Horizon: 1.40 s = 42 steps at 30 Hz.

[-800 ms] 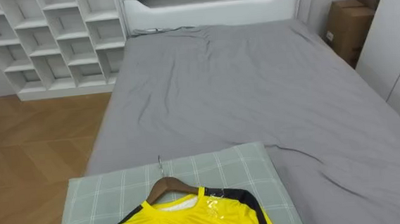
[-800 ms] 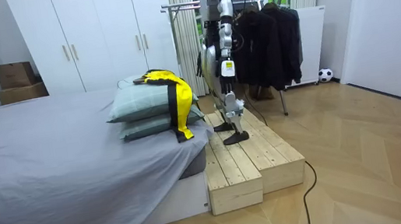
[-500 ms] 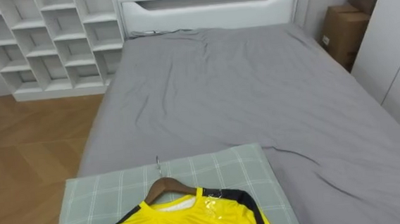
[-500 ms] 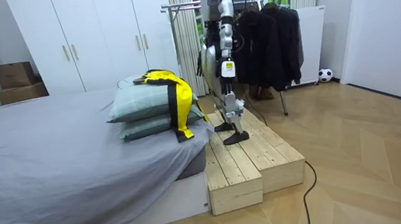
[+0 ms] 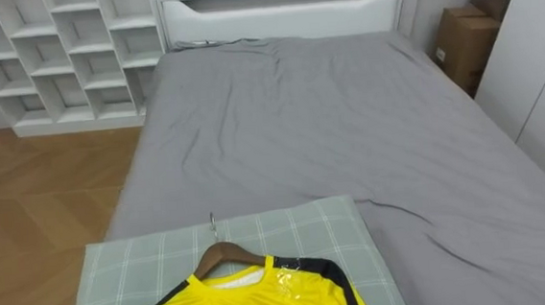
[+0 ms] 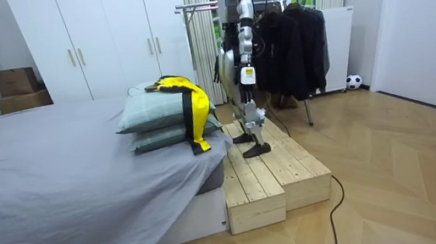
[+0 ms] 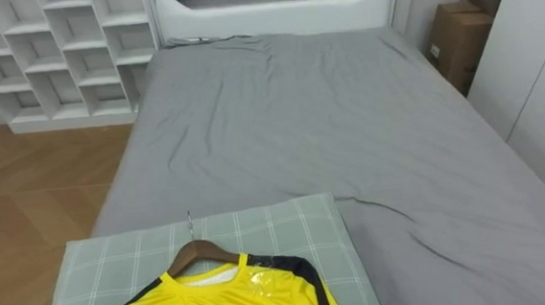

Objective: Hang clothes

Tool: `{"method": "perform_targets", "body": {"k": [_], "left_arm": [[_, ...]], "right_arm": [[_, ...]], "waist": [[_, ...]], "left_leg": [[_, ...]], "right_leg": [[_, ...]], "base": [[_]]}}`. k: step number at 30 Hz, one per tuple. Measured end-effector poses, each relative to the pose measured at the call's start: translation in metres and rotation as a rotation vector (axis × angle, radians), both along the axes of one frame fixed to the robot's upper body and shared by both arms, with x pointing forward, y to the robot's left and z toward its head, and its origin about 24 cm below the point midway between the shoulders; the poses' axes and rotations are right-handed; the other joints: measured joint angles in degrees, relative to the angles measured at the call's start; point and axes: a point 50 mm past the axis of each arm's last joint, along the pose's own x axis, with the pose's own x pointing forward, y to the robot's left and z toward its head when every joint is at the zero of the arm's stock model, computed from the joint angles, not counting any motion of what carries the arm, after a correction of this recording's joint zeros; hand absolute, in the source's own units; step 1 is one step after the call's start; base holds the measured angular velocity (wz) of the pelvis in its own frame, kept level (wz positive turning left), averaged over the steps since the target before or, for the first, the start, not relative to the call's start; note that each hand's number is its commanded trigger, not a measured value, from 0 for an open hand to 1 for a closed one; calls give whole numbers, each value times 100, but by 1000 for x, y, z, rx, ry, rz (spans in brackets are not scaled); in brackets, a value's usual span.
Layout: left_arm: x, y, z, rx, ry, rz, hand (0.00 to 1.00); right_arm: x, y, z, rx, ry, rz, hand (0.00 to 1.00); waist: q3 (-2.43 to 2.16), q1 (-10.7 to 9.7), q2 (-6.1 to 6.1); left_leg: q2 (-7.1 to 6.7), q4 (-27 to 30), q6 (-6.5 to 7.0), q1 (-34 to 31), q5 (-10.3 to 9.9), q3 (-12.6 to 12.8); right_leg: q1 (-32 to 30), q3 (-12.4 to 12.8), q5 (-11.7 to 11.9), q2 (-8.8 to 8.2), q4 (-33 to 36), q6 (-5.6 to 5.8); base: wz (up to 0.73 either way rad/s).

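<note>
Where the yellow shirt (image 5: 245, 303) lies: flat on the checked green pillow (image 5: 146, 262), collar toward the headboard.
Wooden hanger (image 5: 224, 255): inside the collar, its hook resting on the pillow.
Pillow: top of a stack of two at the foot of the grey bed (image 5: 328, 120).
Left robot hand (image 6: 244, 74): hangs at the robot's side, well apart from the shirt; open or closed, I cannot tell.
Robot: stands on a wooden platform (image 6: 264, 175) at the bed's foot, clothes rack (image 6: 291, 35) behind it.
</note>
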Motion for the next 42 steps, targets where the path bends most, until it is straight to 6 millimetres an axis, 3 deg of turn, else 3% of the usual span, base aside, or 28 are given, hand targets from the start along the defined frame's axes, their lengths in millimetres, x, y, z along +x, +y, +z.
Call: {"method": "perform_targets", "body": {"k": [8, 19, 24, 32, 42], "left_arm": [[-3, 0, 0, 38, 19, 9, 0], [7, 17, 8, 216, -33, 74, 0], [20, 29, 16, 348, -83, 76, 0], [33, 39, 27, 533, -150, 76, 0], [50, 55, 46, 746, -236, 99, 0]], "right_arm": [[0, 0, 0, -12, 8, -3, 0], [3, -3, 0, -34, 7, -3, 0], [2, -8, 1, -50, 9, 5, 0], [2, -10, 2, -68, 9, 16, 0], [1, -15, 2, -120, 28, 32, 0]], "waist": [[-3, 14, 12], [-9, 34, 123], [0, 81, 208], [1, 129, 222], [-33, 210, 282]], "left_leg": [[2, 2, 0, 38, 0, 21], [5, -12, -15, 130, -11, -74], [3, -7, -21, 131, -23, -134], [-5, 6, -21, 142, -23, -172], [-58, 9, -19, 147, -21, -393]], "right_leg": [[47, -15, 0, 2, 0, 0], [156, -152, -1, -9, -5, 0], [194, -175, -2, -3, -6, -3], [242, -212, -2, -6, -14, -3], [342, -397, -33, -47, -82, 26]], "base": [[0], [4], [3], [3], [11]]}}
